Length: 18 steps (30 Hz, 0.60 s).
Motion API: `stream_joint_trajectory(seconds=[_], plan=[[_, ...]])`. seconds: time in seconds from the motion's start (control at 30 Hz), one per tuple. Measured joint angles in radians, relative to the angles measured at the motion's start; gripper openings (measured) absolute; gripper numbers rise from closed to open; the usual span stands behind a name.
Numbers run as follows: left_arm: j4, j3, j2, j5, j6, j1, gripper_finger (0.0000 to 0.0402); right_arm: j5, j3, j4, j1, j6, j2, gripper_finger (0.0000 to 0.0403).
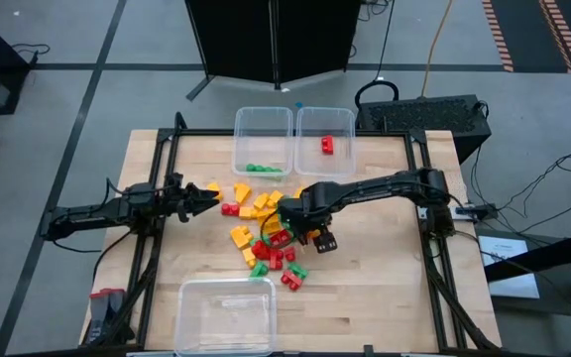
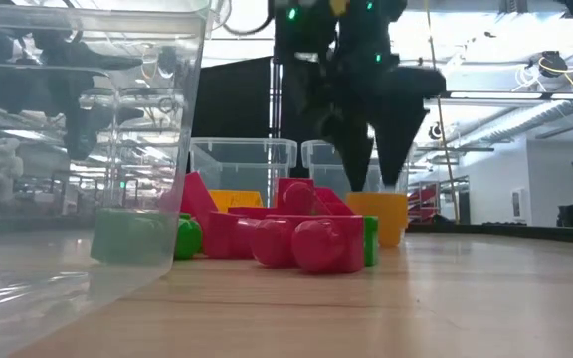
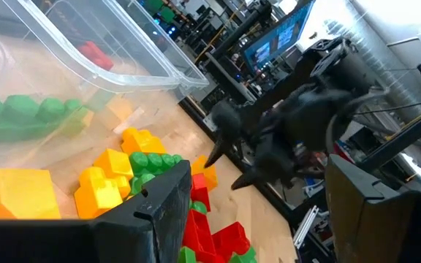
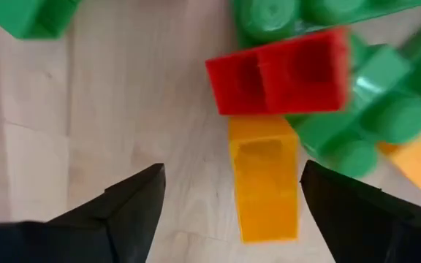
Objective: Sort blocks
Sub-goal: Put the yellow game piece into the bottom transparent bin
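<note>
Hovering over the pile of blocks (image 1: 266, 236) at mid-table, the right gripper (image 4: 229, 193) is spread wide, empty, a yellow block (image 4: 263, 175) between its fingers. Left gripper (image 1: 206, 198) waits beside the pile, fingers apart.

Overhead, table-level and two close wrist views, all sharing the blocks (image 1: 266, 233).

Grey floor (image 1: 87, 59) w/ dark seam lines. Black panel stand (image 1: 274, 40) at far side of wooden table (image 1: 385, 297). Black case (image 1: 434, 114) far right. Bright ceiling lights (image 2: 555, 65), exposed ducts.
</note>
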<state>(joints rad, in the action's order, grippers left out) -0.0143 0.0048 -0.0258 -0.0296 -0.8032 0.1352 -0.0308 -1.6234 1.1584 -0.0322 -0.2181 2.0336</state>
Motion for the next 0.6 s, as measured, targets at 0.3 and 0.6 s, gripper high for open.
stream_joint_trajectory(seconds=[0.3,0.6], plan=[[0.000,0.000,0.000,0.000,0.000,0.000,0.0210,0.006,0.001,0.010,0.012,-0.001,0.143,0.0290],[0.001,0.000,0.000,0.000,0.000,0.000,0.0210,0.031,-0.001,-0.005,0.005,0.029,0.165,0.0120]])
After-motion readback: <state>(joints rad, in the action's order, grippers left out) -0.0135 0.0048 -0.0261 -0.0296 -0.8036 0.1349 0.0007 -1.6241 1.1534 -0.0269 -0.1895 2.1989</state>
